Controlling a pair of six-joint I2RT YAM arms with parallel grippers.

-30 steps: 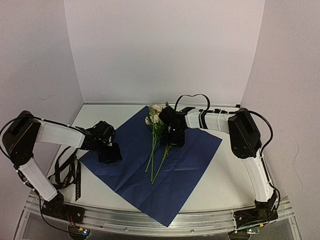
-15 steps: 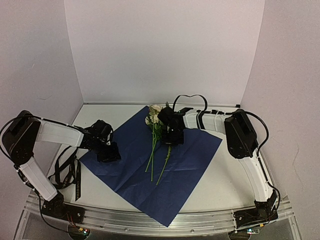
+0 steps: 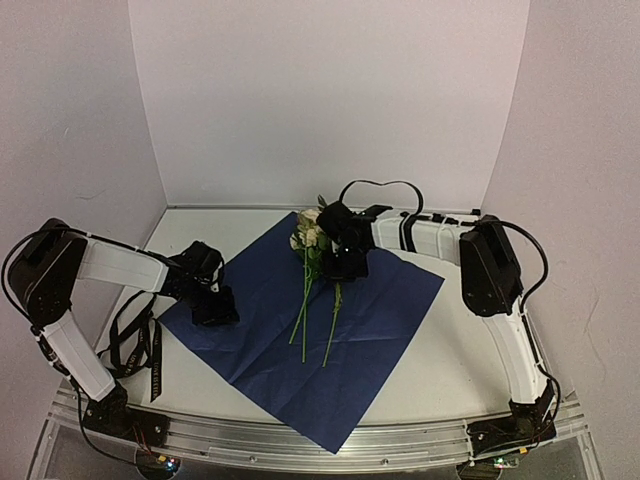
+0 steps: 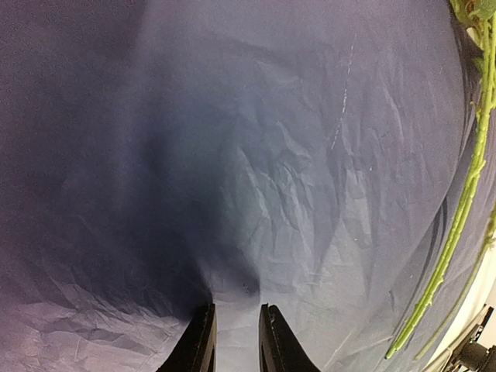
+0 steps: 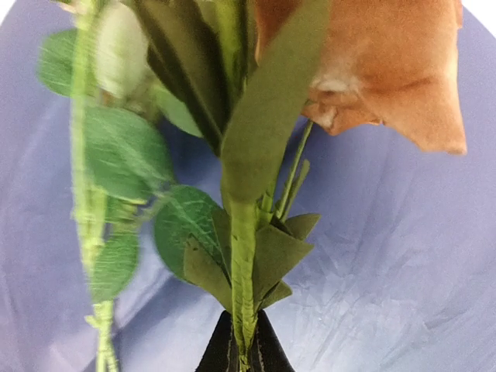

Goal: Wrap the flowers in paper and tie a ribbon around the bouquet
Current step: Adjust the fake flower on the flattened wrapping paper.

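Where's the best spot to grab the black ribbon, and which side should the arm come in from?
Take the black ribbon at one of its loose loops, from above, jaws across its narrow width. It lies tangled on the table left of the navy paper, beside the left arm, so that arm likely reaches it easiest.

My left arm reaches low and inward; my left tool is nearly closed, a narrow gap showing. My right arm stretches leftward, my right tool clamped on the flowers by a stem.
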